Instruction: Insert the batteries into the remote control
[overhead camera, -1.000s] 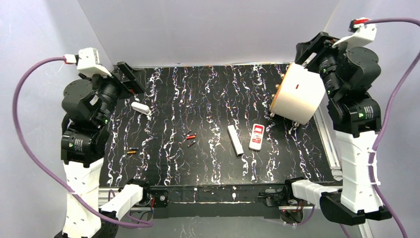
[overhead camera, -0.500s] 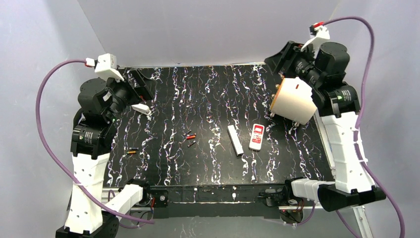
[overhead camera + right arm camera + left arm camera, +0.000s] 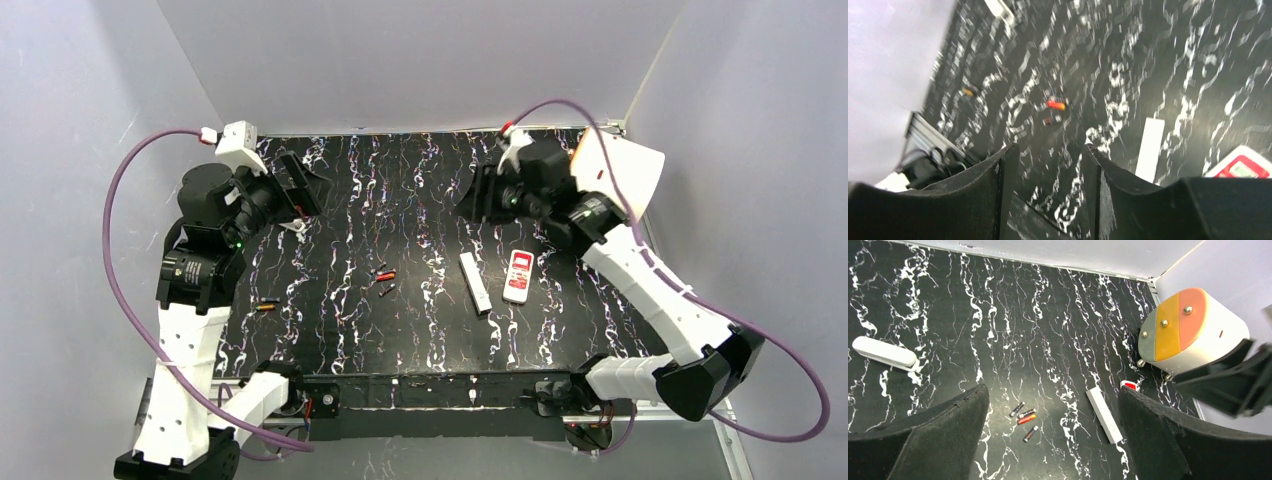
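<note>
Four orange-red and black batteries (image 3: pixel 384 278) lie close together mid-table, and they show in the left wrist view (image 3: pixel 1023 416) and, blurred, in the right wrist view (image 3: pixel 1055 106). Two more batteries lie side by side to the left. A small red-and-white remote (image 3: pixel 517 275) lies right of a long white remote (image 3: pixel 475 282). My left gripper (image 3: pixel 300 186) is open and empty, high over the back left. My right gripper (image 3: pixel 474 196) is open and empty, above the table behind the remotes. Its fingers (image 3: pixel 1007 165) stand apart with only table between them.
A small white oblong piece (image 3: pixel 291 226) lies under my left gripper and shows in the left wrist view (image 3: pixel 884 353). A big white drum with an orange and grey face (image 3: pixel 1190 330) stands at the back right corner. White walls close in three sides.
Both arms have come down and swung inward. My right gripper has moved from the back right corner to over the table's middle. The batteries and remotes have not moved.
</note>
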Tool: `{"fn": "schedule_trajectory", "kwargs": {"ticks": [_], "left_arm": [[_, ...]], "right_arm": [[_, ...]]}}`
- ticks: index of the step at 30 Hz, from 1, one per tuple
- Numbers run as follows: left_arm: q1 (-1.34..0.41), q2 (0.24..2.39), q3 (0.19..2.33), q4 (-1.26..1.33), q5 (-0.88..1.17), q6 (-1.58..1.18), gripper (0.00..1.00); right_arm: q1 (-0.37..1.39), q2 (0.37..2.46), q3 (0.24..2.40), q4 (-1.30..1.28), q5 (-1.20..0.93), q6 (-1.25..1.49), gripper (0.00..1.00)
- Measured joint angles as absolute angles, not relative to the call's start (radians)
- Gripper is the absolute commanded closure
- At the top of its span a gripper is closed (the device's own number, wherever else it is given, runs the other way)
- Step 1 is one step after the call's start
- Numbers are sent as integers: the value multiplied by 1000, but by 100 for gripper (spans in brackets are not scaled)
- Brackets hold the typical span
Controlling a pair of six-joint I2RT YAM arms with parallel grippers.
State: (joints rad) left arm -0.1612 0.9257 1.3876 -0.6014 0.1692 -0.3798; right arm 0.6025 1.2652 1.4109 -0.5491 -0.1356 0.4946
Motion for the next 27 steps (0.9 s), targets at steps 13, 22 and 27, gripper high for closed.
{"fn": "schedule_trajectory", "kwargs": {"ticks": [13, 22, 27], "left_arm": [[-161, 933, 1323, -591, 173, -459, 2], [-161, 980, 1303, -567, 143, -507, 2], [-161, 978, 1303, -584, 84, -509, 1]], "right_arm": [[787, 1391, 1076, -605, 196, 517, 13], [795, 1581, 1049, -577, 213, 497, 25], [796, 1656, 1053, -574, 255, 521, 29]]}}
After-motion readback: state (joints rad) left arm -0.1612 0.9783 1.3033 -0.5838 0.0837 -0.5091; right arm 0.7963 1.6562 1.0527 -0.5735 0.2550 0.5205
